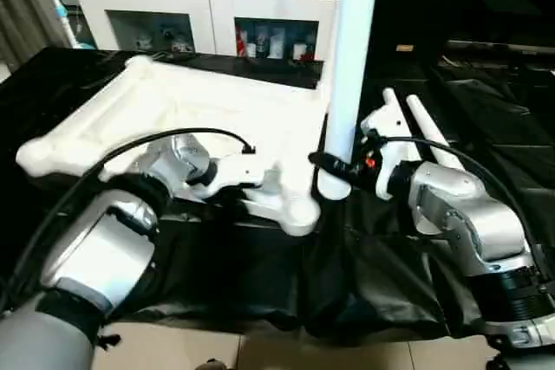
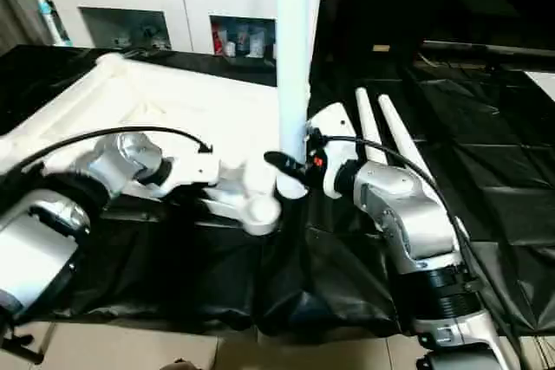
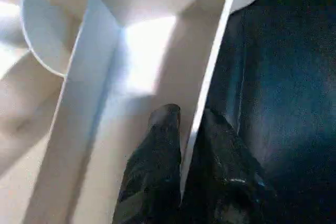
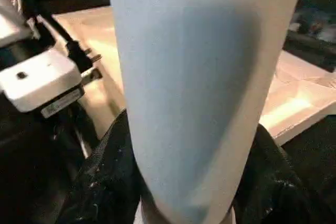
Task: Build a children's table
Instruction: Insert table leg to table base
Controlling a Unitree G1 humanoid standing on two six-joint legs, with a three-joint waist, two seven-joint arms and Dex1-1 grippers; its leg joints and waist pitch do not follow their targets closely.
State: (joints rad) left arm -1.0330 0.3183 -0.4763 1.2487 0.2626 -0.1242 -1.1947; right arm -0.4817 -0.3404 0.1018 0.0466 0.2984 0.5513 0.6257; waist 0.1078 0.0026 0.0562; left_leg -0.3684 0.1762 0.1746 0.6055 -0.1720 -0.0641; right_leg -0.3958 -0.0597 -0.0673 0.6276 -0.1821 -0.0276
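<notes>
The children's table top (image 1: 217,101) lies upside down on the black cloth, its ribbed underside facing up. My left gripper (image 3: 186,116) is at the near rim; one black finger (image 3: 160,129) lies inside the thin rim wall and the other outside, pinching it. My right gripper (image 1: 334,166) is shut on a white tube leg (image 1: 351,67) that it holds upright. The leg's lower end hangs just beside the near right corner socket (image 1: 299,216). Two more legs (image 1: 421,132) lie side by side on the cloth behind my right arm.
A white cabinet (image 1: 208,2) with glass doors stands behind the big table. Black cloth (image 1: 494,84) drapes over the table's front edge down to the tiled floor (image 1: 260,353). A cable (image 1: 173,136) loops over my left wrist.
</notes>
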